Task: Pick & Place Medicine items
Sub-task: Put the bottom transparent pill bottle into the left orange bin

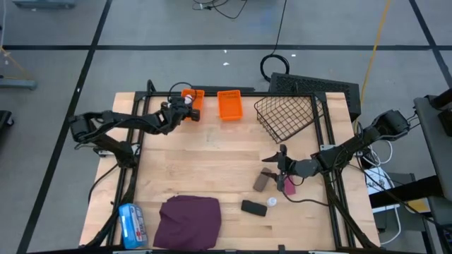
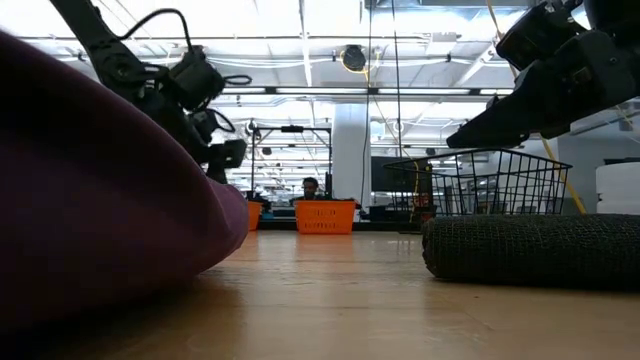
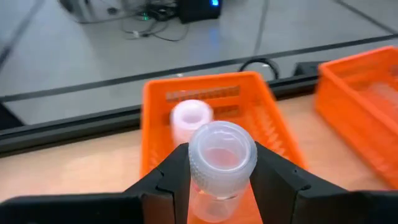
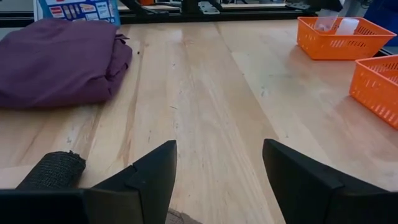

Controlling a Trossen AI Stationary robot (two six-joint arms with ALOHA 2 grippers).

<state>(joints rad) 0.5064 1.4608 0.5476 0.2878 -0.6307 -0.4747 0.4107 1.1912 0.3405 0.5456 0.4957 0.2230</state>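
Purple cloth (image 2: 100,190), wooden table (image 1: 219,152), grey floor (image 1: 176,25), wire basket (image 1: 286,116)

Two orange baskets (image 1: 229,104) sit at the far edge beside a black wire basket (image 1: 286,116). Nearer lie a purple cloth (image 1: 188,220), a blue-and-white packet (image 1: 131,224), a black oblong (image 1: 253,207) and a grey-brown oblong (image 1: 263,180).
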